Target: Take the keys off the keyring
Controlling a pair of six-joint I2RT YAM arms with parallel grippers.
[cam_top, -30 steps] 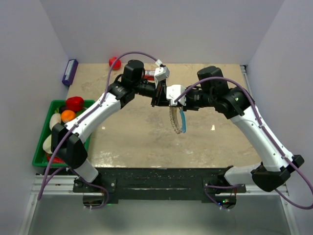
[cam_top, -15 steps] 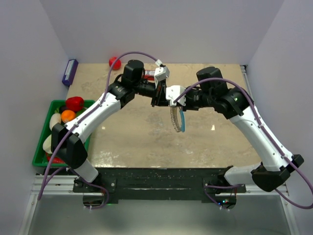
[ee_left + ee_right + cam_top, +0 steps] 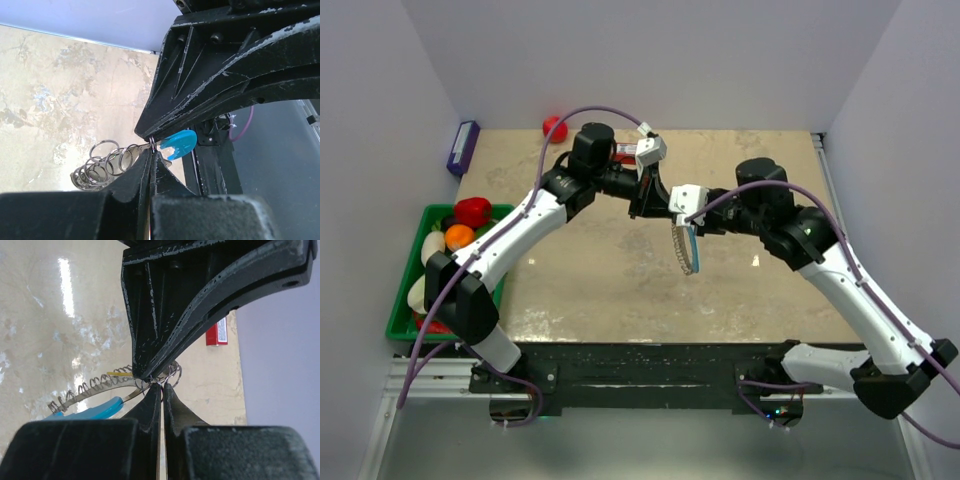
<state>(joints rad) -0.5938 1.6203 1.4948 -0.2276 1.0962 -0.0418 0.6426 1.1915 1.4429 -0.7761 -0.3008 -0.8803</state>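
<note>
both claws meet in mid-air over the bench (image 3: pixel 580 280) centre: left gripper (image 3: pixel 151 149) is pinched closed on an end link of the keyring (image 3: pixel 686 250), right gripper (image 3: pixel 161 388) likewise closed on a link beside it. we judge this opposed grip lets the 2 arms work the ring apart while the chain hangs slack below. the keys (image 3: pixel 120 374), one yellow piece, sit along the chain just beside the right tips, i.e. not yet off.

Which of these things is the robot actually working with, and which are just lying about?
In use: keyring, yellow key, left gripper, right gripper, both shut on the keyring.
Lying about: red ball, red box, green tray, purple box.
</note>
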